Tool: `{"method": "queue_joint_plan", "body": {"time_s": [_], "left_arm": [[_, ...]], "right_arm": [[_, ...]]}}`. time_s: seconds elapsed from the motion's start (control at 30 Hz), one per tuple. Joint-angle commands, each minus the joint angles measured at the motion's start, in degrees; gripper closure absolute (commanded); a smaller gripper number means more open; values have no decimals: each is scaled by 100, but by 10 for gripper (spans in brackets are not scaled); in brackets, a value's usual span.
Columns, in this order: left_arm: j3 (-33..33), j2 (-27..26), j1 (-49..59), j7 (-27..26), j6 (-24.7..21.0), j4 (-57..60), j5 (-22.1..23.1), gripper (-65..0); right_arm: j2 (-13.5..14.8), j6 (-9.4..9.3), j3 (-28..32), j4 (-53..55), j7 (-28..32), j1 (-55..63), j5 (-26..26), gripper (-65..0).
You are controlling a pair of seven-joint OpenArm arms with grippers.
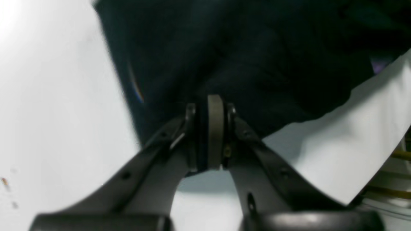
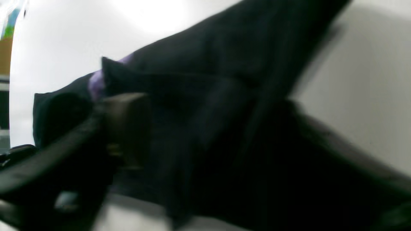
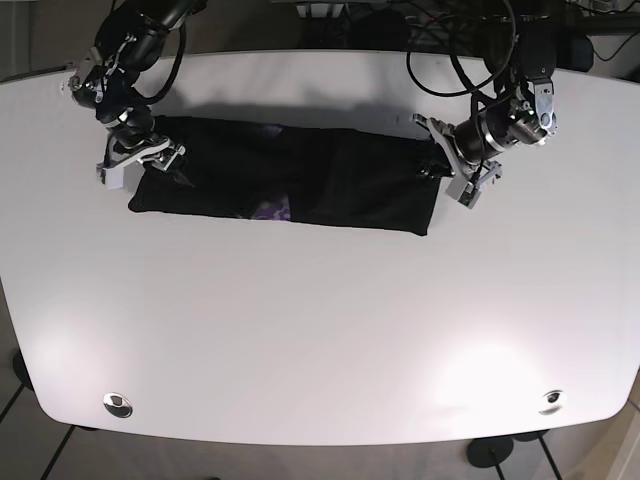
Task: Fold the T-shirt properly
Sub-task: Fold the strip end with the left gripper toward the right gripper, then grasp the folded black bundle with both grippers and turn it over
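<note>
The T-shirt [image 3: 285, 185], dark, lies as a long folded band across the far half of the white table [image 3: 320, 330]; a purple patch shows at its near edge; the left gripper [image 1: 210, 134] is pressed together, pinching the cloth at one end; the right gripper [image 3: 150, 160] sits at the other end, its wrist view blurred and filled by fabric, its jaws open and closing; cables [image 3: 470, 55] hang behind the left arm.

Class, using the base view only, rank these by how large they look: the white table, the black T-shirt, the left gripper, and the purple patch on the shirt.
1. white table
2. black T-shirt
3. left gripper
4. purple patch
</note>
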State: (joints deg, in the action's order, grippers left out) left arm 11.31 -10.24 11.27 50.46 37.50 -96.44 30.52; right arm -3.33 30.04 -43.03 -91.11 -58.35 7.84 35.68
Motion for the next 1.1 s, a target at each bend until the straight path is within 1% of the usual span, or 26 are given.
{"method": "queue_joint_plan", "body": {"time_s": [0.03, 0.07, 0.1, 0.13, 0.17, 0.2, 0.3, 0.33, 0.4, 0.47, 0.57, 0.67, 0.73, 0.77, 0.8, 0.83, 0.87, 0.9, 1.0, 1.1], "left_arm": [[16, -44, -50, -145, 9, 269, 91, -29], [7, -44, -85, -224, 26, 576, 91, -29], [-45, -53, -217, -408, 35, 1016, 99, -29], [-72, -79, -261, -487, 44, 1183, 134, -29], [-89, -79, -243, -514, 44, 1236, 134, -29], [-98, -71, -243, -514, 44, 1236, 134, -29], [-107, -35, -226, -505, 44, 1227, 134, -29], [-142, 61, -129, -505, 44, 1183, 134, -29], [-230, 193, -50, -496, 44, 989, 134, -29], [-415, 360, 3, -426, 35, 743, 134, -31], [-643, 606, 47, -136, 9, 567, 134, -31], [-775, 923, 47, -21, -9, 559, 91, -31], [-872, 967, 38, -30, -9, 585, 91, -31], [-889, 967, 38, -30, -9, 585, 91, -31], [-889, 967, 38, -21, -9, 559, 91, -31], [-881, 958, 29, -21, -9, 550, 99, -31], [-881, 940, 29, -21, -9, 550, 108, -31], [-881, 932, 29, -21, -9, 550, 99, -31], [-863, 932, 21, -39, -9, 576, 91, -31], [-863, 932, 21, -39, -9, 585, 91, -31]], "right_arm": [[56, -28, -10, -71, -42, -23, -74, -243], [83, -28, -10, -71, -33, -41, -74, -149], [109, -28, 17, -124, -25, -58, -82, -24], [197, -28, 70, -230, -25, -58, -82, -17], [267, -28, 175, -388, -16, -50, -82, -30], [303, -28, 272, -625, -16, -32, -82, -21], [303, -37, 465, -1531, -25, 74, -82, -17], [303, -37, 667, -1961, -25, 179, -82, -17], [303, -37, 940, -2383, -25, 267, -82, -17], [303, -37, 1274, -2498, -42, 293, -47, -17], [294, -37, 1819, -2498, -33, 364, -47, -17], [267, -37, 2663, -2498, 2, 381, -38, -17], [118, -37, 3094, -2489, 151, 364, -74, -17], [92, -46, 3296, -2471, 213, 355, -91, -17], [92, -64, 3463, -2454, 283, 311, -100, -17], [100, -222, 3665, -2375, 327, 249, -135, -17], [100, -327, 3806, -2304, 353, 232, -232, -17], [100, -371, 3920, -2287, 353, 161, -373, -17], [74, -362, 4289, -2234, 362, 21, -953, -19], [74, -371, 4711, -2190, 362, -129, -1348, -19]]}}
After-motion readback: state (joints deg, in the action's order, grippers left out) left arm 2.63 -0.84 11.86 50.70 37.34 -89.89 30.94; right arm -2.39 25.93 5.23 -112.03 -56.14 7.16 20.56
